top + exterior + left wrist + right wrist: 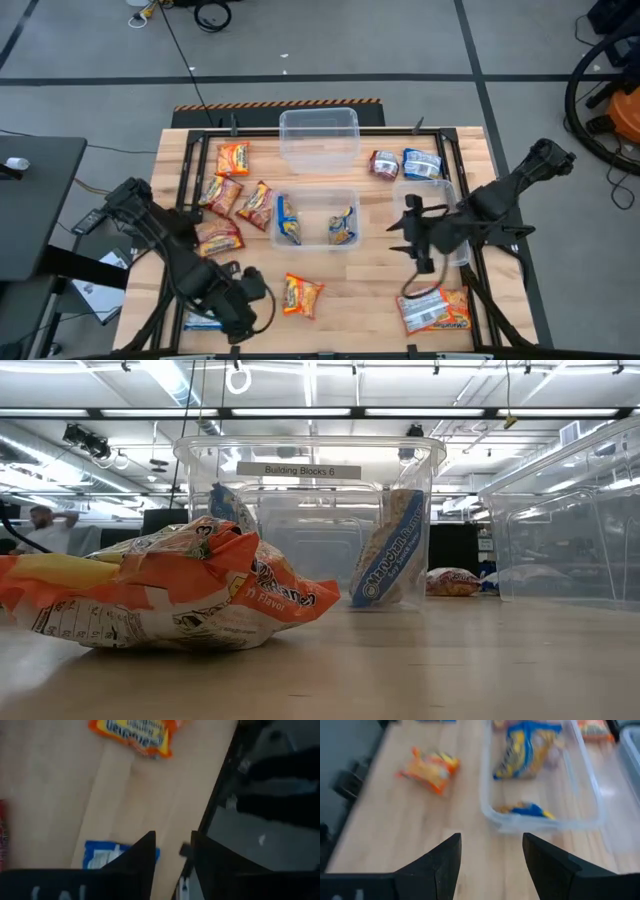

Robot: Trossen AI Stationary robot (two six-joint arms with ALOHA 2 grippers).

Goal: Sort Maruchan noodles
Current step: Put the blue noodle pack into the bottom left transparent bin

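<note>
Noodle packets lie spread over the wooden table. Several orange ones (232, 195) are on the left and one orange packet (302, 295) lies near the front. A red-white one (384, 165) and a blue one (422, 163) lie far right, and more lie at the near right (436, 311). The middle clear tub (316, 243) holds two blue packets (288, 222). My left gripper (245, 305) (172, 847) is open well above the near left part of the table, beside a blue packet (102, 856). My right gripper (410, 235) (492, 842) is open, above the table right of the middle tub (540, 820).
An empty clear tub (320, 140) stands at the far middle, and another clear tub (458, 250) sits under my right arm. A black rail frames the table (185, 185). Bare wood shows between the front orange packet and the near right packets. A person is far off in the room (45, 525).
</note>
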